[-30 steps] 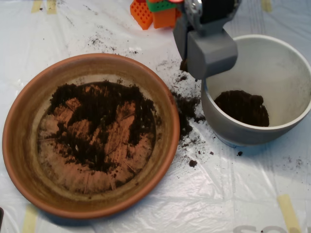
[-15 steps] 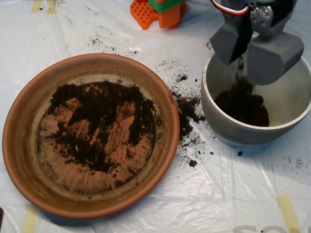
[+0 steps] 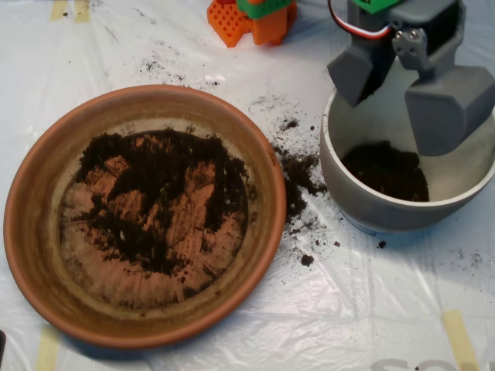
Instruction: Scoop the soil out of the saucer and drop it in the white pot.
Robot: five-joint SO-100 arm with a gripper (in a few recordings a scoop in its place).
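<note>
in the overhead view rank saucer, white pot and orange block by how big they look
1. saucer, clearly widest
2. white pot, smaller across
3. orange block, smallest, though the top edge cuts it off, so its full size is unsure

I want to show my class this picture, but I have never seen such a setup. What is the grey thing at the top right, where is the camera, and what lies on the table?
The camera is fixed above the table and looks straight down. The grey thing is a clamshell scoop on the end of a small robot arm; it takes the place of a hand. Its two halves are spread apart above the white pot, and it holds nothing. Dark soil lies at the bottom of the pot. On the left is a wide terracotta saucer with more soil spread thinly over its ridged bottom. Some spilled crumbs lie on the clear plastic sheet between saucer and pot. At the top edge are orange and green plastic blocks.
</note>
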